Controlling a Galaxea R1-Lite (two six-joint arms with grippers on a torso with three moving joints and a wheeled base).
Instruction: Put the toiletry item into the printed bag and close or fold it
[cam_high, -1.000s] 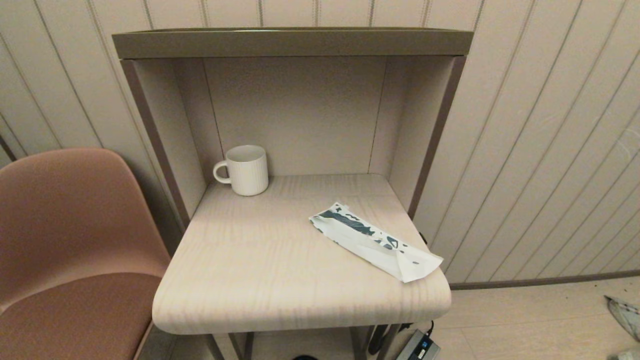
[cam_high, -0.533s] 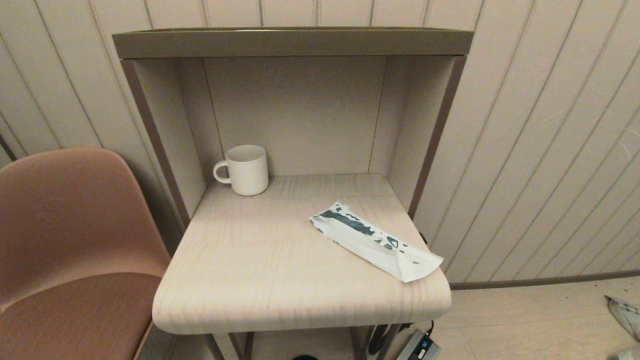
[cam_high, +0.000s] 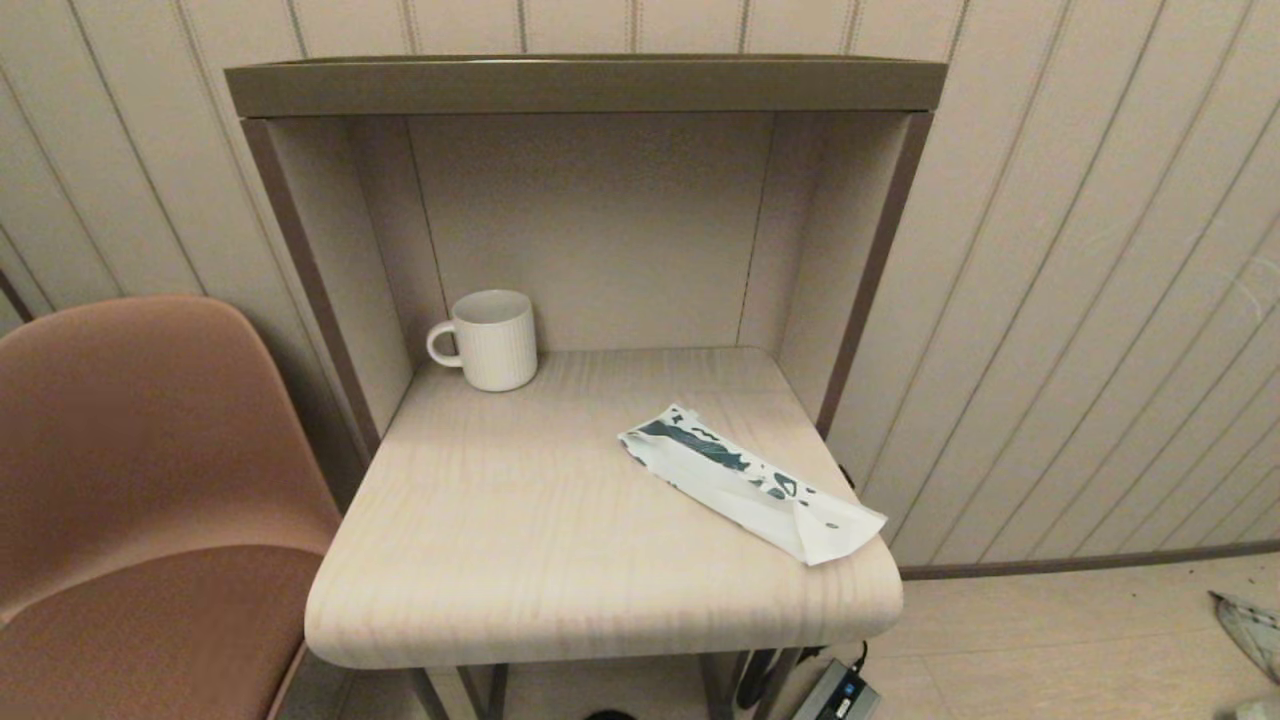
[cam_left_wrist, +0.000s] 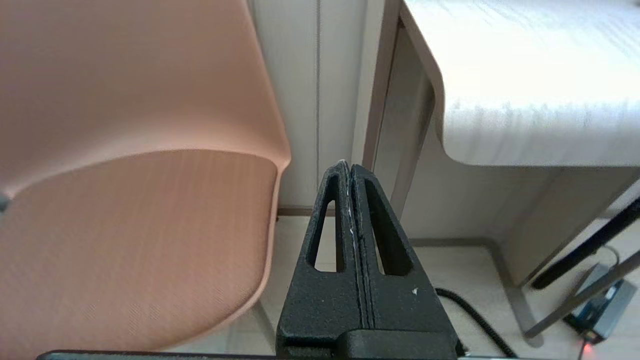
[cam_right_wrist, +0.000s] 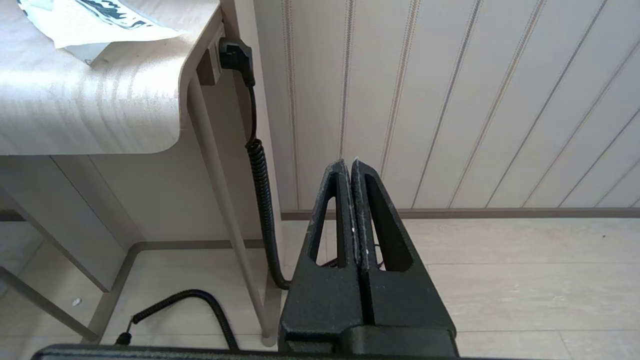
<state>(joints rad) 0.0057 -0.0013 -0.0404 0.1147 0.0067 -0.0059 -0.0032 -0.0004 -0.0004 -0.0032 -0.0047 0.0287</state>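
1. The printed bag (cam_high: 750, 482) lies flat, folded over, at the table's (cam_high: 560, 560) front right corner; no tube shows.
2. A white mug (cam_high: 492, 340) stands well apart (back left, inside the alcove).
3. The left gripper (cam_left_wrist: 349, 170) hangs low beside the pink chair (cam_left_wrist: 130, 210), fingers pressed together.
4. The right gripper (cam_right_wrist: 349, 165) hangs below the table's edge near a coiled cable (cam_right_wrist: 262, 195), fingers pressed together, empty.

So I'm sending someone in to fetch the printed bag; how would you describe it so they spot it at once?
Look at the pale wood table set under a hooded shelf. Toward its front right corner lies the printed bag, a flat white pouch folded over lengthwise. Its dark teal print sets it apart from the plain white ribbed mug standing at the back left.
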